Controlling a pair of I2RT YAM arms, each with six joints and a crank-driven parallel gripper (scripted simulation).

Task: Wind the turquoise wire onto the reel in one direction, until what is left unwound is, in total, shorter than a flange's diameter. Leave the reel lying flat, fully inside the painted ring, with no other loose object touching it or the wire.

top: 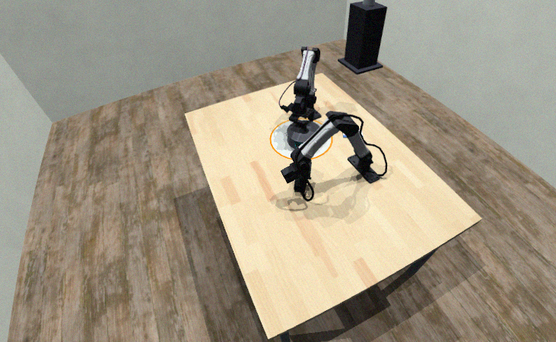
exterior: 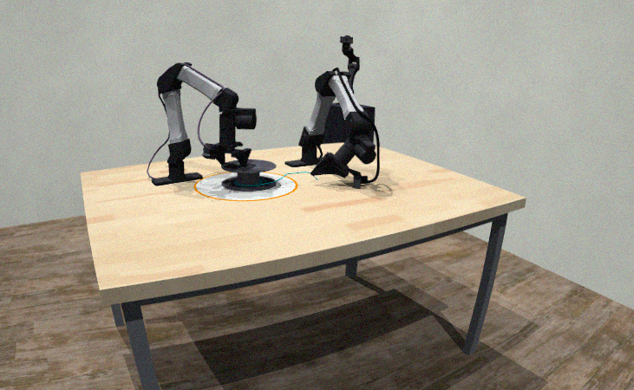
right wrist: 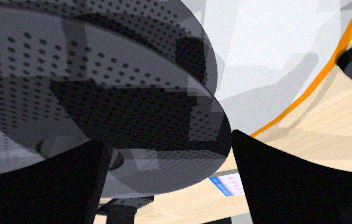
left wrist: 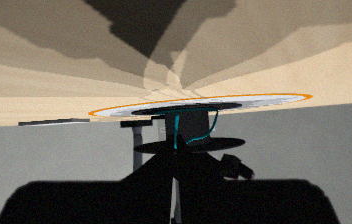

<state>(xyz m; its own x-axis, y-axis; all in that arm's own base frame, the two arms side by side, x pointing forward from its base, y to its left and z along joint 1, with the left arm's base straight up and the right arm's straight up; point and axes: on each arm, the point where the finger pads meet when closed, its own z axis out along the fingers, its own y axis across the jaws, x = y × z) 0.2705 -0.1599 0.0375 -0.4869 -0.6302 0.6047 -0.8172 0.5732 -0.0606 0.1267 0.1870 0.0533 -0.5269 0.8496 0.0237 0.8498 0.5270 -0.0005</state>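
Looking from outside shows left tool [exterior: 313, 172] [left wrist: 175, 137] grasping turquoise wire [exterior: 297, 172] [left wrist: 177, 131]; right wrist view, right tool [top: 305, 118] [exterior: 233, 163] [right wrist: 168, 137] released.

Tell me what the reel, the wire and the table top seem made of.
Reel: dark grey, fairly matt, likely plastic or painted metal; its flanges are dotted with small holes.
Wire: turquoise, thin and bending smoothly, perhaps plastic-coated; a core isn't visible.
Table top: pale wood, probably matt, with joined strips of differing tone.
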